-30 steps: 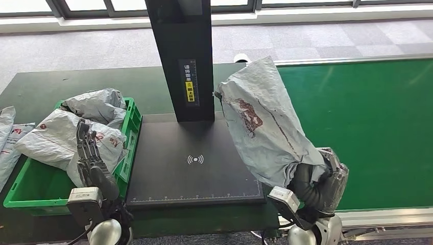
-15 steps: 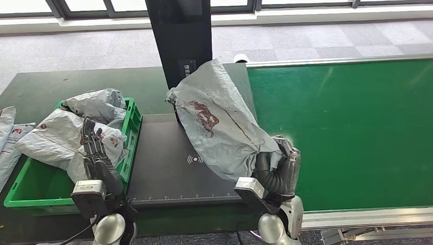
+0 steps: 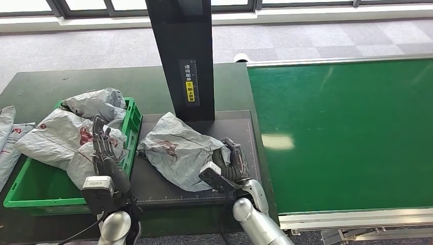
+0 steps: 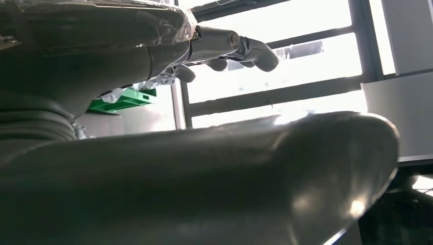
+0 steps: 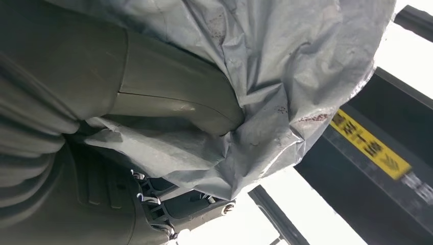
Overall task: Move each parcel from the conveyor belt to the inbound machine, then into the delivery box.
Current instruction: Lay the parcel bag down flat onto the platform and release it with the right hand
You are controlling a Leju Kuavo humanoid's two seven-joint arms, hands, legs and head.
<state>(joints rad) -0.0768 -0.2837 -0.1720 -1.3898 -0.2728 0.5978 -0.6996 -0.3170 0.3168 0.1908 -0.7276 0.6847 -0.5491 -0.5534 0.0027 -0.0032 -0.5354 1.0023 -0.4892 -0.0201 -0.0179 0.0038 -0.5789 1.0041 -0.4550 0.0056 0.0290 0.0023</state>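
A crumpled grey parcel (image 3: 176,150) with a dark red print lies on the black inbound machine's pad (image 3: 153,178), in front of its black post (image 3: 186,56). My right hand (image 3: 231,162) grips the parcel's near right end; up close the grey plastic (image 5: 286,87) wraps over the thumb. My left hand (image 3: 104,155) stands upright with fingers apart at the near right corner of the green delivery box (image 3: 30,191), holding nothing. Its fingers (image 4: 240,46) reach out into open air in the left wrist view. Grey parcels (image 3: 66,135) lie in the box.
The green conveyor belt (image 3: 352,132) runs along the right with nothing on it. More parcels (image 3: 6,138) lie on the dark table left of the box. The post carries a yellow label (image 3: 190,92).
My right hand has swung the parcel left from above the belt's edge and lowered it flat onto the machine's pad. My left hand has drifted slightly right and away.
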